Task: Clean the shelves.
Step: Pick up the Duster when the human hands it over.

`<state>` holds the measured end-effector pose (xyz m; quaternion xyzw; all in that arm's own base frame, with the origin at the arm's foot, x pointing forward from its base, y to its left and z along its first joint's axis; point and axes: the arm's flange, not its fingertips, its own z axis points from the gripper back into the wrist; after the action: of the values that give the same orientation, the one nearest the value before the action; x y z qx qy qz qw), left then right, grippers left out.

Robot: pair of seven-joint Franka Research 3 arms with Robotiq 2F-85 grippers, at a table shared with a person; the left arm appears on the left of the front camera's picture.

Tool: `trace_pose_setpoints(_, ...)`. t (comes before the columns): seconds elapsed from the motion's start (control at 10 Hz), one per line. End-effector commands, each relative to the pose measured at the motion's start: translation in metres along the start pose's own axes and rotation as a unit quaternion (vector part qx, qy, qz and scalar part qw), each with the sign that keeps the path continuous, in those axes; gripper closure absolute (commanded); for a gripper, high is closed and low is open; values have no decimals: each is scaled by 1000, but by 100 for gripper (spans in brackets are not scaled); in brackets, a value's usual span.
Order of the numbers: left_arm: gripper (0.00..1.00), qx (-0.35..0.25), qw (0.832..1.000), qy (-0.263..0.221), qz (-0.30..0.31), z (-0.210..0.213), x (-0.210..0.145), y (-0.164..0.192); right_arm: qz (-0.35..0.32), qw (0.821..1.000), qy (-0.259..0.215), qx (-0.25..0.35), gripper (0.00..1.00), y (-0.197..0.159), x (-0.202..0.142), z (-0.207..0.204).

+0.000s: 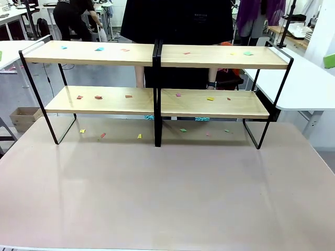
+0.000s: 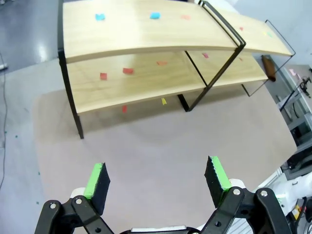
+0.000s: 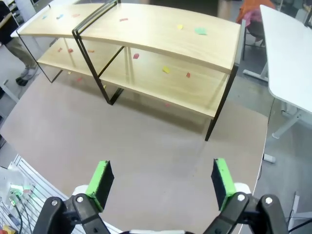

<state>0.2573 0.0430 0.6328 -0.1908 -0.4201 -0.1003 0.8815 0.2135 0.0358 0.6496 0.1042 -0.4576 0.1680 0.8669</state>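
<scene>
1. My left fingers (image 2: 97, 181) stand wide apart with nothing between the green pads; they hang over the bare near part of the beige tabletop (image 2: 156, 146), well apart from the rack.
2. My right fingers (image 3: 222, 178) are spread just as wide and hold nothing; they too hang above open tabletop (image 3: 146, 141), short of the rack's end leg.
3. The shelves (image 1: 235, 57) stand upright along the far half of the tabletop (image 1: 167, 193): two joined units, two light wood boards each, on a thin black frame; the units meet at a black upright near the middle.
4. Small coloured paper scraps (image 1: 99, 48) lie scattered on all four boards, blue, red, pink, yellow and green; more lie on the tabletop under the lower boards, near the black legs.
5. From my left wrist the shelves (image 2: 136, 34) run away to the upper right; from my right wrist the shelves (image 3: 161, 39) run away to the upper left.
6. A person (image 1: 178, 21) in a dark top stands just behind the rack, at the far side; a white table (image 1: 303, 83) sits off to my right, beyond the rack's end.
</scene>
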Motion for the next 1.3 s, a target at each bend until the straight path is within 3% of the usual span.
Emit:
trace_pose_setpoints(0.0,0,12,1000,-5,-8,-4,13,0,0,1000,-12,-12,0,1,-6,-11)
trace_pose_setpoints(0.2,0,22,999,-23,-10,-6,17,0,-2,1000,-22,-15,0,1,-3,-11)
trace_pose_setpoints(0.6,0,77,997,24,-16,-32,27,-11,3,1000,-10,-9,0,1,6,-24)
trace_pose_setpoints(1.2,0,104,992,50,-54,-58,55,-47,12,1000,-11,-4,0,-11,12,-29)
